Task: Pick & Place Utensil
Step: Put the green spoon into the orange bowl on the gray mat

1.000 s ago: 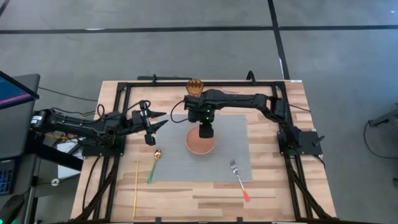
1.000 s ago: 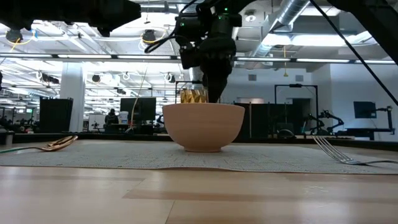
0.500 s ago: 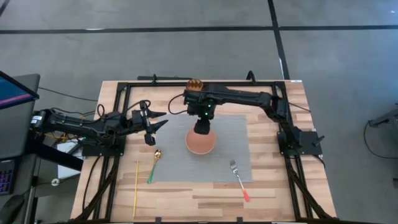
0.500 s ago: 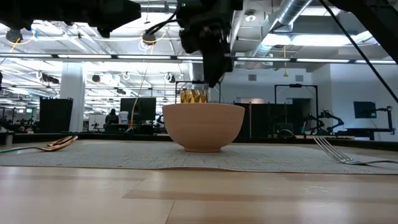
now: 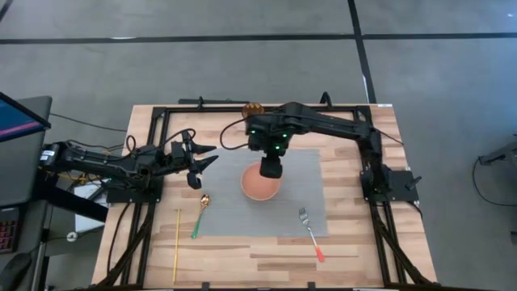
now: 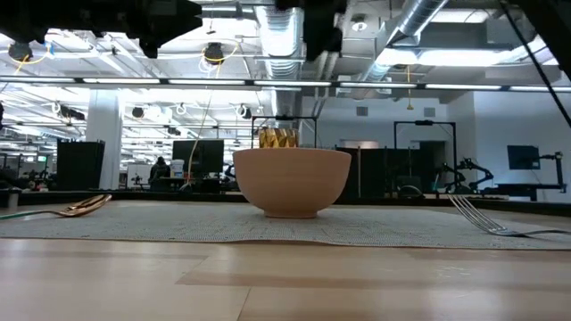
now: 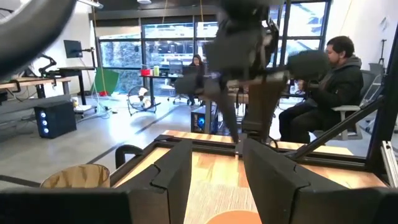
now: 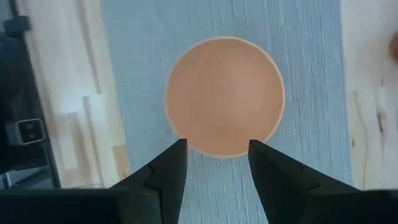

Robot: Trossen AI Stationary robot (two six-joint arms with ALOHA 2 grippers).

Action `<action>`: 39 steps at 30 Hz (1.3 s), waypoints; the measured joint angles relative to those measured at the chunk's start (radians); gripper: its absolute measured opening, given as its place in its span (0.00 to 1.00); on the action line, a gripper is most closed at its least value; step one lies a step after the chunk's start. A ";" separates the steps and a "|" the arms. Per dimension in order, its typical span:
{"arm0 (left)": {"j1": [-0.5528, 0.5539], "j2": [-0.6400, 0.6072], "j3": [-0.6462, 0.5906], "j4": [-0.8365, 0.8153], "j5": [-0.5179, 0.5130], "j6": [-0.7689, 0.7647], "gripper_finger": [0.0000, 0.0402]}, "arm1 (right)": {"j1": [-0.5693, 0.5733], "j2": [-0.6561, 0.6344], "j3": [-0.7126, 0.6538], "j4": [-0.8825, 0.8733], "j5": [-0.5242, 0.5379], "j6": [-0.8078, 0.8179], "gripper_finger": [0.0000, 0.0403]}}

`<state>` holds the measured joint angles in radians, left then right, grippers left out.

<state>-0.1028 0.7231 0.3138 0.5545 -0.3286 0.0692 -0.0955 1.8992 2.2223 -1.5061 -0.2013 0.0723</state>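
Chopstick (image 5: 177, 245), yellow, far lower left of high view on bare table (image 5: 355, 242), long axis running up-down in frame. Spoon (image 5: 199, 213) next right: gold bowl end up, green handle down, slightly slanted, lying across left edge of grey mat (image 5: 299, 174).

Left hand (image 5: 203, 158) hovers just above-left of spoon in frame, fingers spread wide, nothing held. Left wrist view agrees: both dark fingers (image 7: 171, 177) apart, empty.

Bowl (image 5: 260, 184), terracotta, centre of mat. Right hand (image 5: 270, 168) sits over bowl's upper rim in frame; right wrist view looks straight down into bowl (image 8: 224, 96), fingers (image 8: 165, 174) parted, empty, bowl empty too. Gold ridged cup (image 5: 253, 108) at upper edge of table, behind right arm.

Fork (image 5: 310, 232), red handle, lower right of mat, tines up-left, handle down-right, well apart from both hands.

Key relation: spoon lies directly below left hand in high view, near; fork is down-right of right hand, farther off. Judgement: left arm best placed for spoon, approach across its near-vertical axis.

Brands/writing: none legible. Person seated in room behind, left wrist view (image 7: 333, 78).
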 joint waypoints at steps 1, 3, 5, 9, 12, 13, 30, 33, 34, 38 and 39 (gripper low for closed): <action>0.000 0.000 0.000 0.000 0.000 0.000 0.36 | 0.006 -0.023 0.000 -0.002 0.011 0.000 0.42; 0.000 0.000 0.000 0.000 0.000 0.000 0.36 | 0.019 -0.063 0.000 -0.004 0.046 -0.002 0.43; -0.001 0.000 0.000 0.000 0.000 0.000 0.36 | 0.036 -0.099 0.000 -0.004 0.093 -0.002 0.43; -0.007 0.000 0.000 0.000 0.000 0.000 0.36 | 0.083 -0.138 0.000 0.003 0.180 0.003 0.44; -0.014 0.000 0.000 0.000 0.000 0.000 0.36 | 0.118 -0.142 0.000 0.007 0.199 0.004 0.43; -0.017 0.000 0.000 0.000 0.000 0.000 0.36 | 0.126 -0.142 -0.001 0.006 0.199 0.004 0.43; -0.034 0.000 0.000 0.000 0.000 0.000 0.36 | 0.207 -0.442 -0.182 0.062 0.437 0.109 0.34; -0.034 0.000 0.000 0.000 0.000 0.000 0.36 | 0.233 -0.551 -0.415 0.176 0.439 0.110 0.33; -0.034 0.000 0.000 0.000 0.000 0.000 0.36 | 0.237 -0.592 -0.506 0.232 0.444 0.121 0.32; -0.034 0.000 0.000 0.000 0.000 0.000 0.36 | 0.243 -0.779 -0.902 0.520 0.476 0.163 0.30; -0.034 0.000 0.000 0.000 0.000 0.000 0.36 | 0.243 -0.825 -0.997 0.594 0.471 0.163 0.29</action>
<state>-0.1371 0.7231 0.3138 0.5545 -0.3283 0.0692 0.1475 1.0741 1.2256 -0.9118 0.2700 0.2352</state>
